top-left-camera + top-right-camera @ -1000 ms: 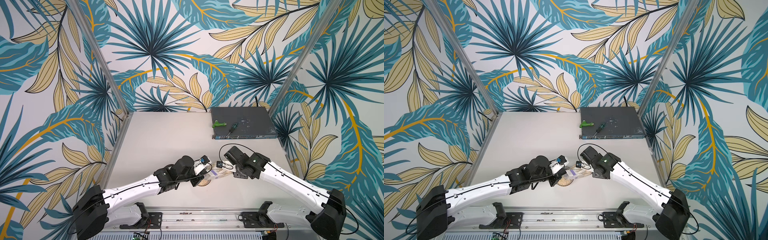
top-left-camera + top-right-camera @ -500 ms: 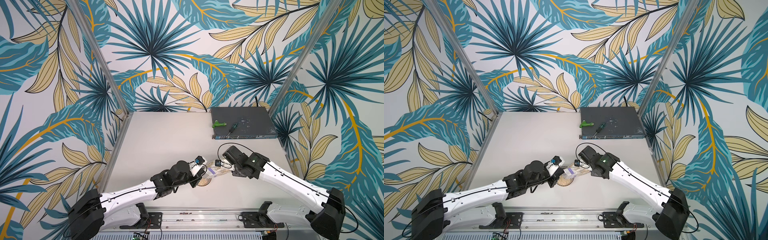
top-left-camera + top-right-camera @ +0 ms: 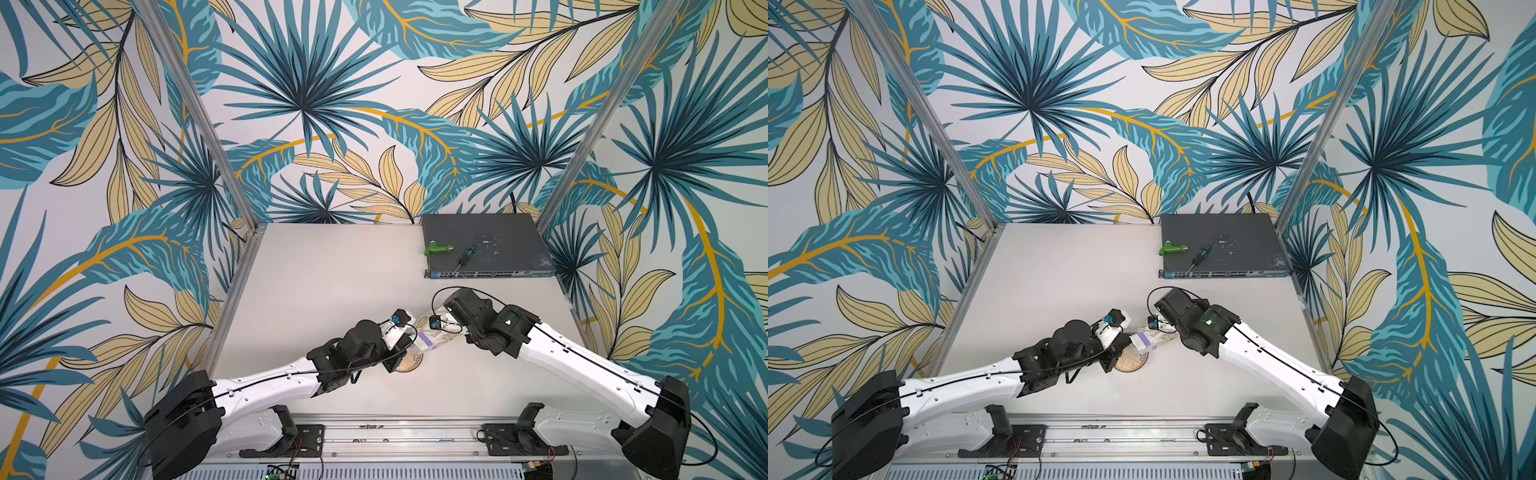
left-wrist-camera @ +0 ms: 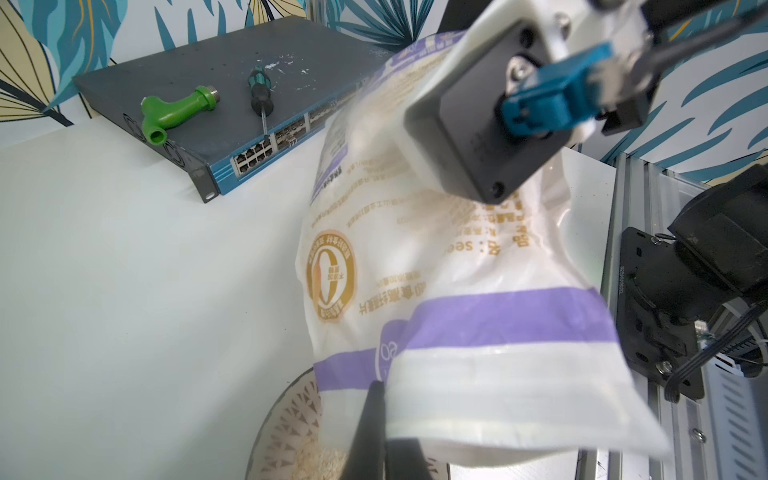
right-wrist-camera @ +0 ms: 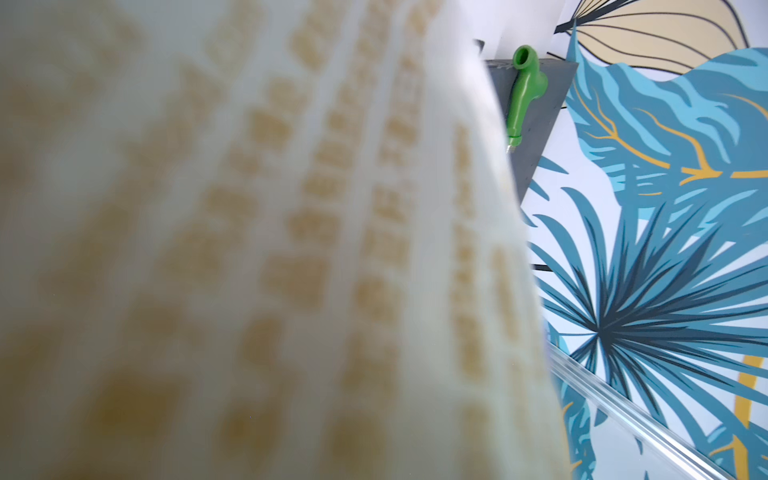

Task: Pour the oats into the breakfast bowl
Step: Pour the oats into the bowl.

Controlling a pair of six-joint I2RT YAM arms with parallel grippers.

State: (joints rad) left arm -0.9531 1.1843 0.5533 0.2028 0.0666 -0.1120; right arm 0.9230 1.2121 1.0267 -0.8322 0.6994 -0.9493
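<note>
oats bag [image 3: 432, 341] over breakfast bowl [image 3: 409, 365], left gripper [image 3: 411, 347], right gripper [image 3: 442, 330] pinching its ends, table [image 3: 332, 282] open behind

We see the clear oats bag [image 4: 436, 291], purple-banded with gold print, tilted above the table [image 3: 332, 291]. Its mouth end dips toward 7 o'clock over the white lattice-patterned bowl [image 4: 286, 419], which sits at the table's 6 o'clock, pale oats [image 4: 320, 459] inside.

I count one network switch [image 3: 511, 232]. On top of the switch lie one green pipe fitting [image 3: 437, 249] and one screwdriver [image 3: 465, 255]. In front of the switch I find one bag of oats [image 4: 457, 332] and one breakfast bowl [image 4: 291, 415].
</note>
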